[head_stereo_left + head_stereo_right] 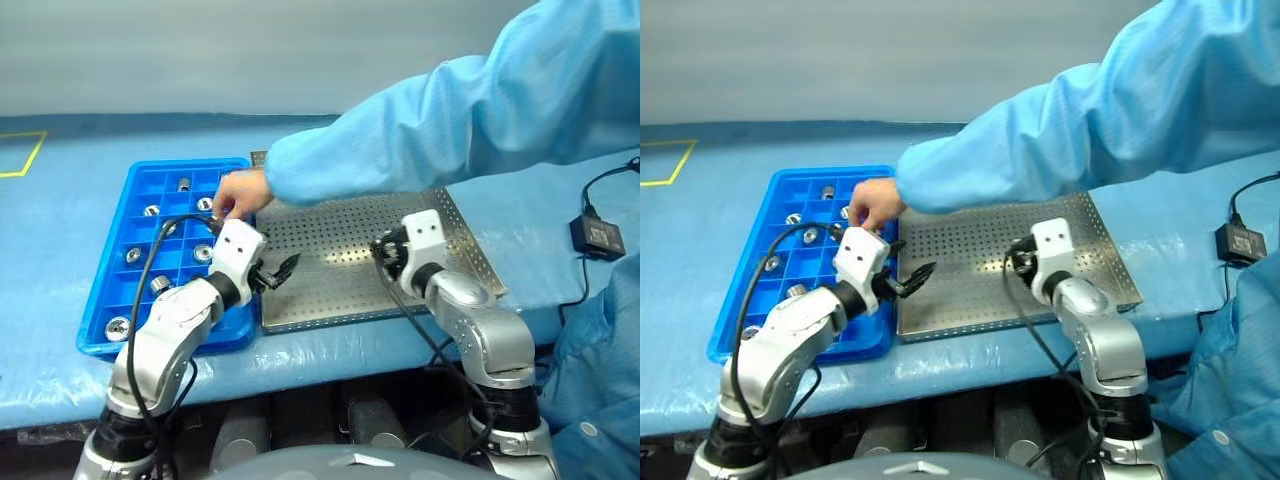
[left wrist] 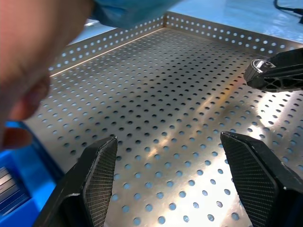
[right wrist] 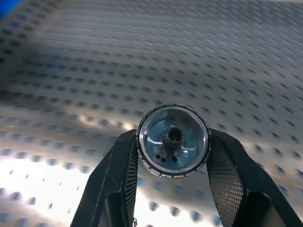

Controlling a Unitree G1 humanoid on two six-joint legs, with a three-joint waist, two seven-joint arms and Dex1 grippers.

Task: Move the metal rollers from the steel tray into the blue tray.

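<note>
Right gripper (image 3: 173, 142) clamped on roller (image 3: 173, 141) over steel tray (image 1: 340, 290). Left gripper (image 2: 175, 182) wide, empty. Person's hand (image 1: 240, 192) hovers above blue tray (image 1: 110, 270), near tray's edge; you risk collision carrying across.

We see a person in a light-blue smock sleeve (image 1: 450, 120) reaching across, their hand (image 1: 240, 193) at far-left. Blue table cover (image 1: 60, 230), yellow tape mark (image 1: 25, 155) left, black power adapter (image 1: 597, 237) w/ cable right.
</note>
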